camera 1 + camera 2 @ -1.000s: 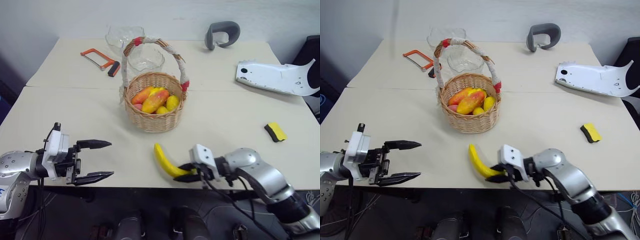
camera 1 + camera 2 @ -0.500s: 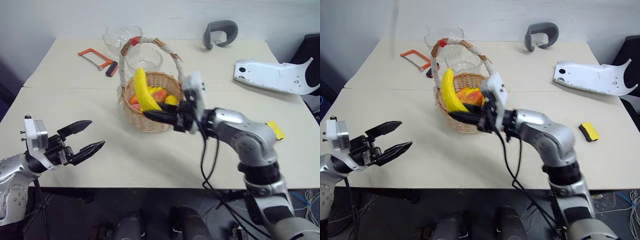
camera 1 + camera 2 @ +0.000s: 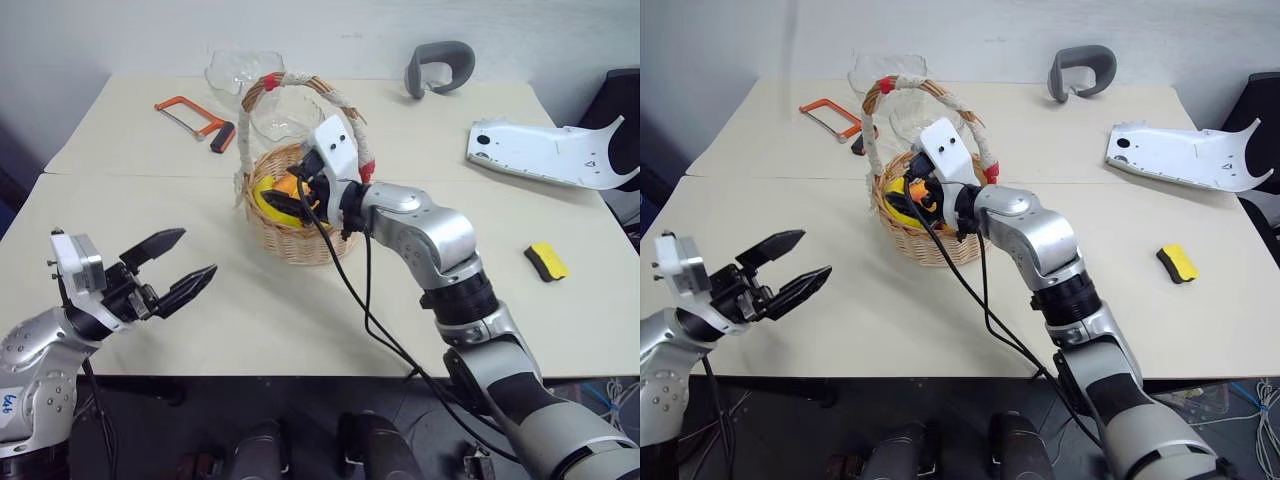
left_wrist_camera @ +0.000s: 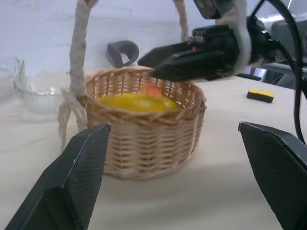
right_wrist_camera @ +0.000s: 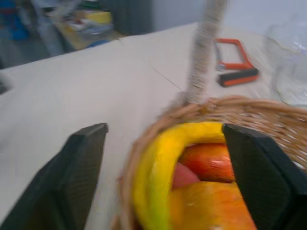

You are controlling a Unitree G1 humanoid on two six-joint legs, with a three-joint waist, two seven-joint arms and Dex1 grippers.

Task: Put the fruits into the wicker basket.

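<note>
Surface: a pale beige table (image 3: 300, 330) made of two tops, the seam seen running across the middle of the frame; a pale wall is seen behind at the top edge.

Wicker basket (image 3: 290, 235), centre of frame: the banana (image 5: 158, 163) is seen curved along the inner rim, the mango (image 5: 213, 160) beside it among other fruit.

Right gripper (image 3: 300, 195), centre: fingers spread wide over the basket mouth, nothing held.

Left gripper (image 3: 178, 265), lower left: fingers parted, empty, well apart from the basket.

Elsewhere on the table: orange hacksaw (image 3: 195, 115) and glass bowls (image 3: 285, 115), upper left; grey curved object (image 3: 440, 65), top; white shell part (image 3: 545, 150), upper right; yellow-and-black sponge (image 3: 548, 262), right.

Obscured: the basket's contents are largely covered by the right gripper in the head views; the dark object at the right edge is cut off and cannot be identified
</note>
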